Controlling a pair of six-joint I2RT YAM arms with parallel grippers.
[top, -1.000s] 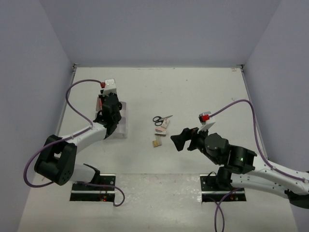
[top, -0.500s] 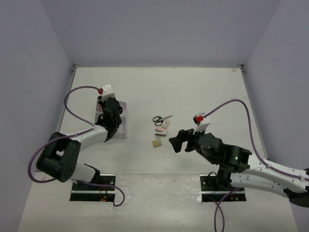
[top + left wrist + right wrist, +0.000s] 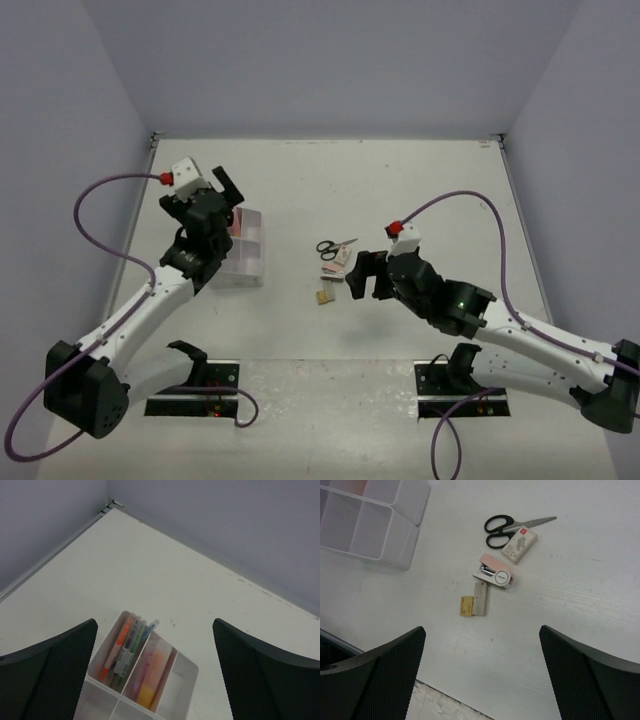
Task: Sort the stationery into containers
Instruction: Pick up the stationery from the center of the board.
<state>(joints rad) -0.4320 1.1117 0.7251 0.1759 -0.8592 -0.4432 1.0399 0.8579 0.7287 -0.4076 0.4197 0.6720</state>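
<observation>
From above, the left claw (image 3: 230, 196) hangs over the far end of the clear organiser box (image 3: 250, 262), which sits on the left part of the desk (image 3: 430, 180). The right claw (image 3: 358, 276) is well above the desk near the middle, just beside a small cluster of stationery. In that cluster the black-handled scissors (image 3: 334, 246) lie farthest back and a tan eraser (image 3: 324, 296) lies nearest the arms. From this view both claws can be seen to be open.

The left wrist camera shows the left claw spread wide and empty, with the box below and between its fingers (image 3: 50, 675). One long compartment holds an orange marker (image 3: 119, 647) beside thin pens (image 3: 135, 640). The next compartment holds a pink and yellow marker (image 3: 150, 672) — the one beside that is bare.

The right wrist camera shows the right claw also wide, gripping nothing. Between its fingers (image 3: 590, 675) on the desk lie the scissors, with a white eraser (image 3: 519, 543) touching the blades. A pink stapler-like piece (image 3: 494, 575) lies nearer, then a grey bar (image 3: 480, 599) touching the tan eraser. A corner of the box shows at upper left — well apart from the cluster.
</observation>
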